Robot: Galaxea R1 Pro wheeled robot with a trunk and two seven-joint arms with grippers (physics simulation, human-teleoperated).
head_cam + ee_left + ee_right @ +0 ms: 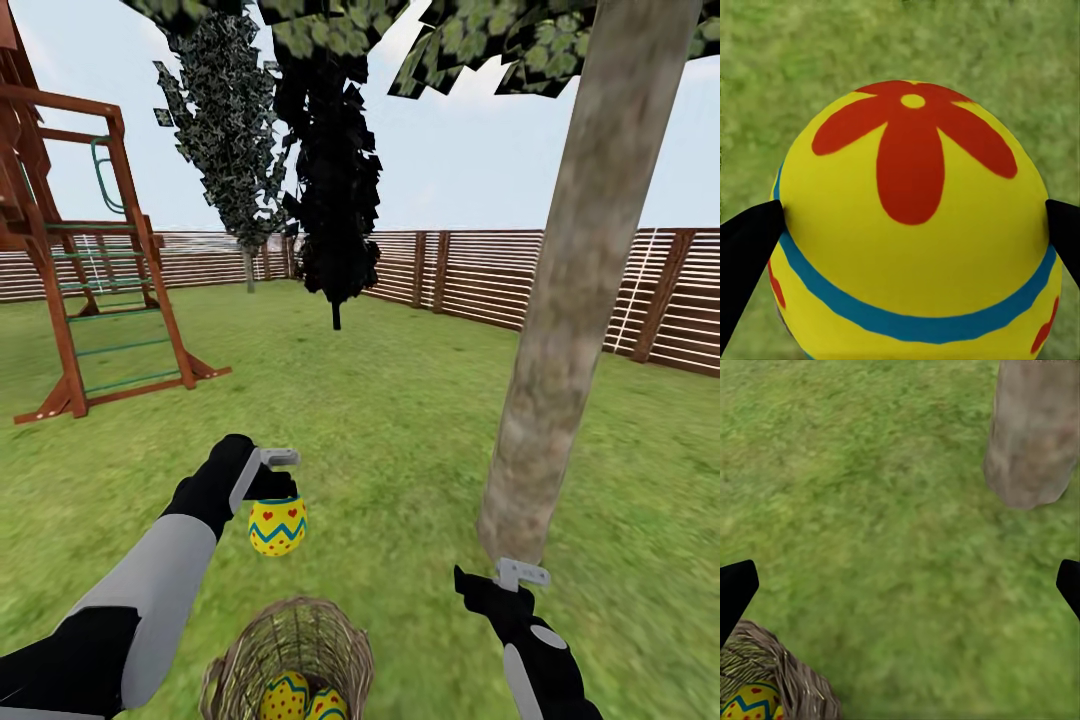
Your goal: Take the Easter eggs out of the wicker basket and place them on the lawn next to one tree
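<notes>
Step in hand: transfer of the first egg. My left gripper (272, 478) is clamped on one Easter egg (277, 526), which hangs clear above the lawn (400, 420), past the rim of the wicker basket (240, 655). The left wrist view confirms the hold: both dark fingertips (750, 247) press against opposite flanks of the egg (915, 225), red flower mark uppermost, grass beneath it.

Two eggs (303, 700) remain in the basket, lying side by side at its bottom; the right wrist view catches one of them (751, 703) inside the weave.

My right gripper (500, 582) carries nothing. In its wrist view the two fingertips (735, 589) stand far apart at the frame edges, so I read it as spread wide. It hovers just short of the base of the tree (560, 330), the thick grey-beige trunk that meets the grass to the right of the basket.

Assessment: roughly a third of the lifting is done, none of the placing. The next move, in my judgement, calls for carrying the held egg rightward across open grass toward the trunk base, lowering until it rests on the turf, then releasing. The egg is round and may roll once freed, so a low, gentle release near the trunk is advisable. The basket sits near enough to the tree that no base travel looks necessary
</notes>
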